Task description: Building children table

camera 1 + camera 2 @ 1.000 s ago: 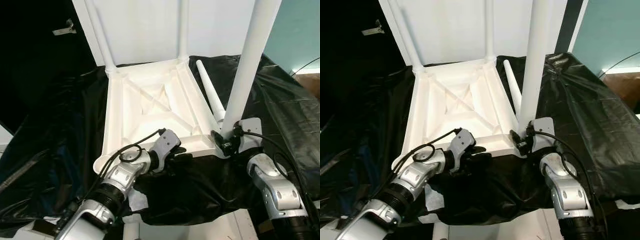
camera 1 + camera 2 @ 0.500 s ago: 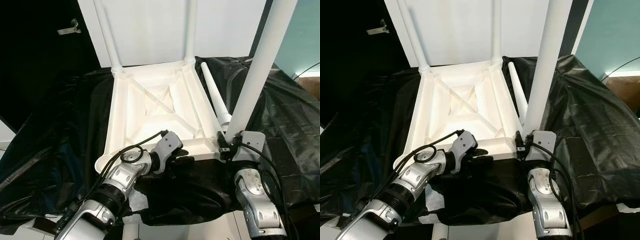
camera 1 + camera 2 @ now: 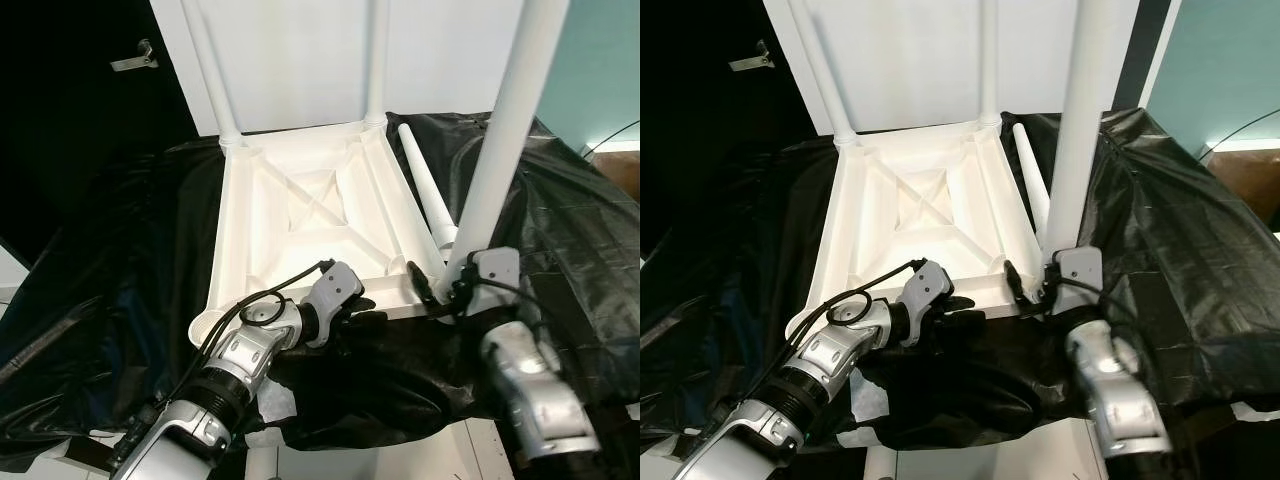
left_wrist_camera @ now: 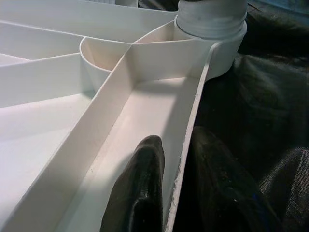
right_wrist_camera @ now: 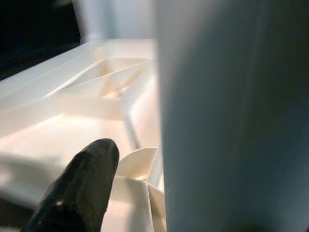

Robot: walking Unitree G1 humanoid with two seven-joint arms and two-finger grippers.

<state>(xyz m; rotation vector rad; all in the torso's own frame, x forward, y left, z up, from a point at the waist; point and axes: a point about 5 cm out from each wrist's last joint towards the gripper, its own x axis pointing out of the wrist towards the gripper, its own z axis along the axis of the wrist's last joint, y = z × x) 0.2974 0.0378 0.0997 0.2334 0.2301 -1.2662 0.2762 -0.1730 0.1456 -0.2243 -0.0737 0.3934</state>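
An upturned white plastic children's tabletop (image 3: 300,220) is lying mid-frame on a black plastic sheet (image 3: 120,260) covering the desk. The left gripper (image 4: 174,193) is pinching the tabletop's near rim, one finger (image 4: 140,188) inside and one outside. At lower right, the right gripper (image 3: 440,285) is bracing the base of an upright white tapered leg (image 3: 505,130), fingers open around it. A loose white leg (image 3: 425,190) is lying beside the tabletop.

Black plastic sheeting (image 3: 120,250), crumpled and glossy, covers the work surface and drapes over its edges. A white wall panel (image 3: 300,60) stands behind it, with a teal wall (image 3: 600,70) to the right. A small metal bracket (image 3: 132,58) hangs against the dark area at upper left.
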